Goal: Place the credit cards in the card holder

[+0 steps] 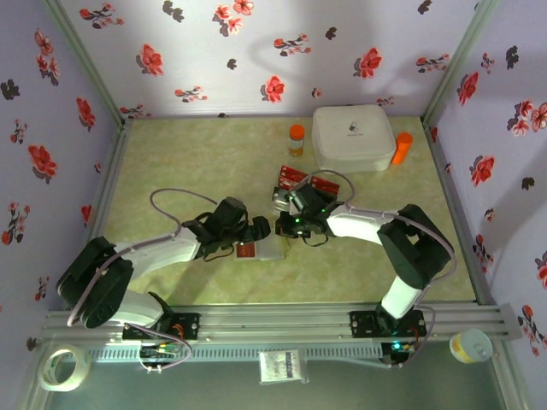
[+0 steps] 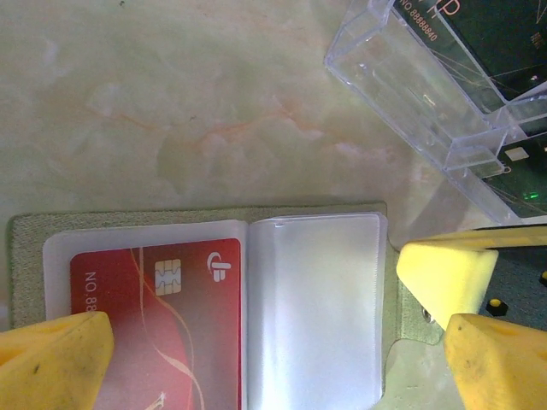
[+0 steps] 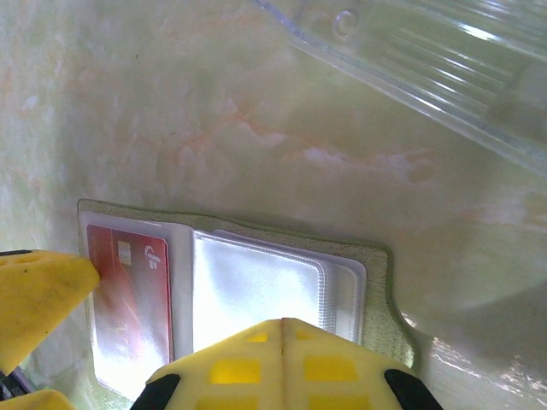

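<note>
The card holder [image 2: 312, 307] lies open on the table [image 2: 171, 102], with a red card [image 2: 158, 316] in one sleeve and the sleeve beside it bare. We see the left gripper [image 2: 273, 342] spread wide, one finger on each side of the holder. The right gripper [image 3: 282, 333] is pressed together at the holder's edge. Near the holder lies a clear case [image 2: 427, 94] with a dark card [image 2: 491, 43] in it.

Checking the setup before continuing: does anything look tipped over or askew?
One orange bottle beside the white box looks tipped, lying at a slant, while the other bottle stands upright. The card holder lies open and flat, with a red card sleeved straight.
</note>
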`<control>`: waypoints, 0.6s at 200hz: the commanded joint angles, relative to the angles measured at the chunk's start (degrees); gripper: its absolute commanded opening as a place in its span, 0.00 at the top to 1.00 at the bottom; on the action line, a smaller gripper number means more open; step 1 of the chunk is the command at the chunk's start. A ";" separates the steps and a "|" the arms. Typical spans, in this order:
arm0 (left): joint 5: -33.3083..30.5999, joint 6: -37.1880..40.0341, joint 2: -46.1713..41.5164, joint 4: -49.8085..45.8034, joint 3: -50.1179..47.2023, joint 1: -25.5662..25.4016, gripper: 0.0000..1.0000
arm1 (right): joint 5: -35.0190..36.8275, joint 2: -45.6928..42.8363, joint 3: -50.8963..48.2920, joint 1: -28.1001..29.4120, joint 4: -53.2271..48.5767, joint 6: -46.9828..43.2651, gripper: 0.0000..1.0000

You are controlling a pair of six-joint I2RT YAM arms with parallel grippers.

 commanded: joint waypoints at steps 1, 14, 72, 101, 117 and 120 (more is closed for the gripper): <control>0.14 3.17 0.80 -1.71 0.39 0.40 0.00 | -0.99 1.14 1.92 0.27 0.24 -0.46 0.98; 0.02 4.03 1.22 -2.11 0.44 0.43 0.00 | -0.99 1.53 2.27 0.32 -0.09 -0.74 0.98; -1.24 9.23 3.61 -6.32 2.43 0.36 0.00 | -0.64 3.64 3.39 0.32 -1.82 -1.89 0.98; -2.36 11.57 4.25 -8.44 3.47 0.41 0.00 | -0.51 4.39 3.26 0.36 -2.40 -2.28 0.98; -2.65 12.23 4.46 -8.76 3.54 0.39 0.00 | -0.55 4.71 2.99 0.45 -2.19 -2.11 0.98; -2.71 12.34 4.57 -8.84 3.54 0.42 0.00 | -0.55 4.77 2.98 0.47 -2.15 -2.09 0.98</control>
